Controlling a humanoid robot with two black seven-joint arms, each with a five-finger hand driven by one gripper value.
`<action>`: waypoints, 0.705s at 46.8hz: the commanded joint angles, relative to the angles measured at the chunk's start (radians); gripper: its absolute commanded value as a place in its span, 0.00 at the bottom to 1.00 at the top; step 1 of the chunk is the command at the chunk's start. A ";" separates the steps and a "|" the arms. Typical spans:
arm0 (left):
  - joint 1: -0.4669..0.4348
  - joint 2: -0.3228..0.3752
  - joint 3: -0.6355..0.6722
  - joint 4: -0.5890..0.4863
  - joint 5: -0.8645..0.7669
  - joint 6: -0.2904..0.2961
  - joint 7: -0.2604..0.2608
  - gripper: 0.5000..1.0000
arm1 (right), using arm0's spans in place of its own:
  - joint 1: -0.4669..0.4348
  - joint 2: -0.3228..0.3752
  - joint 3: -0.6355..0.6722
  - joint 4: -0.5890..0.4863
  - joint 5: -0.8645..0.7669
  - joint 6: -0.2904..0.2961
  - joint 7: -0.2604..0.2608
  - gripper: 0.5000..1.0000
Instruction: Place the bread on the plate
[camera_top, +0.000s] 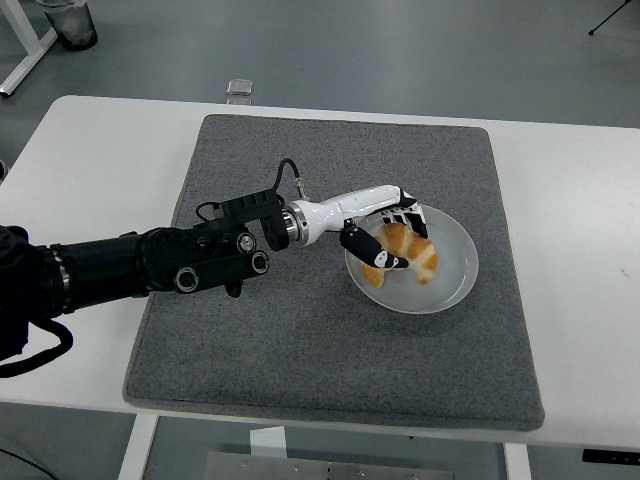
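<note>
A white worktop carries a large square mat of grey felt, likely there to cushion things and stop them sliding; toward the mat's right side sits a round, shallow, pale grey-white plate. The robot's left arm, black along its length with a white forearm, reaches in from the left edge and crosses the mat so that its left hand is over the plate's left half; the right arm is out of sight. The black-and-white fingers are curled around a golden-brown crescent of bread, a croissant, with the thumb at its near side and the other fingers over its far side; the grip appears closed on it, not yet let go. The croissant lies low inside the plate's rim, apparently resting on or just above its surface; contact cannot be told for sure. By this judgement the bread is where it belongs, and only opening the fingers and lifting away remain.
</note>
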 joint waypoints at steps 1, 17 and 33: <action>0.005 0.000 -0.001 0.004 -0.002 0.000 0.000 0.00 | 0.001 0.000 0.000 0.000 0.000 0.000 0.000 0.90; 0.006 0.000 -0.013 0.047 -0.025 0.003 0.002 0.09 | 0.000 0.000 0.000 0.000 0.000 0.000 0.000 0.91; 0.028 -0.005 -0.039 0.049 -0.037 0.004 0.002 0.70 | 0.001 0.000 0.000 0.000 0.000 0.000 0.000 0.90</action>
